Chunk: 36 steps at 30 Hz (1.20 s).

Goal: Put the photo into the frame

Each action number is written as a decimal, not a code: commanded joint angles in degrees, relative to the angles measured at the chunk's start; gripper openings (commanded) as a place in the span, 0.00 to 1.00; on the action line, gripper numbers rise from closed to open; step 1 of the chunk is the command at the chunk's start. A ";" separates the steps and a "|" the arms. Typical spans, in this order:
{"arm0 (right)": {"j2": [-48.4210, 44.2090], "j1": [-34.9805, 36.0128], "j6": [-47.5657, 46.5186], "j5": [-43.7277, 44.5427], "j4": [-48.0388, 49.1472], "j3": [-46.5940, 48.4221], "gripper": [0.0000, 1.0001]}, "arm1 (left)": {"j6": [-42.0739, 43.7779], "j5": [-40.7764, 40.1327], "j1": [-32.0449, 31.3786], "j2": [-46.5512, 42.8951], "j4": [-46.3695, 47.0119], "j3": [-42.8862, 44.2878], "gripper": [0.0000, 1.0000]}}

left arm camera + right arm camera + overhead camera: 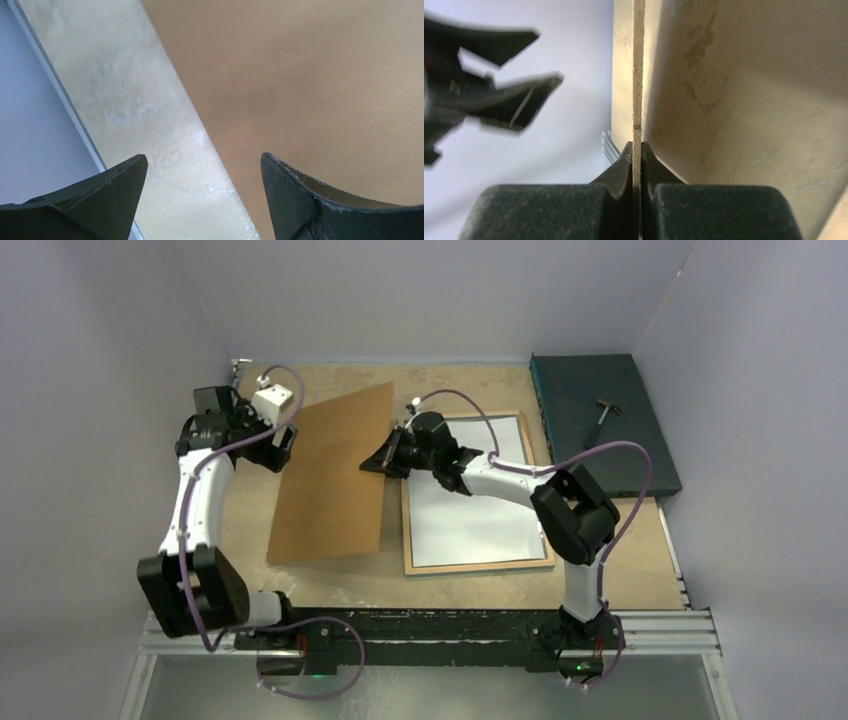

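Observation:
The frame [480, 566] lies back up on the table's right half, its pale wood rim showing. Inside it lies the photo [470, 500], plain white back upward. A brown backing board [335, 475] stands tilted, left of the frame. My right gripper [385, 462] is shut on the board's right edge. In the right wrist view the board [638, 75] runs edge-on between the closed fingers of that gripper [637, 145]. My left gripper [278, 447] hangs open at the board's upper left edge. In the left wrist view this gripper [204, 160] straddles the edge of the board [300, 75] without touching it.
A dark teal slab [580, 390] with a small hammer [603, 422] on it sits at the back right. Grey walls close in on the left, back and right. The table's metal rail [60, 90] runs just left of the left gripper.

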 commanded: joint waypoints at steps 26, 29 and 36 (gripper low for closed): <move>-8.65 -13.57 23.88 -10.02 13.79 4.54 0.00 | 52.89 12.61 -12.68 -44.79 -7.75 -17.10 0.79; -8.16 -13.28 24.83 -11.55 14.25 5.16 0.00 | 52.20 12.68 -12.68 -45.08 -5.91 -17.94 0.77; -8.18 -10.87 27.57 -14.25 18.72 3.03 0.00 | 48.71 13.46 -12.67 -45.17 2.62 -20.07 0.64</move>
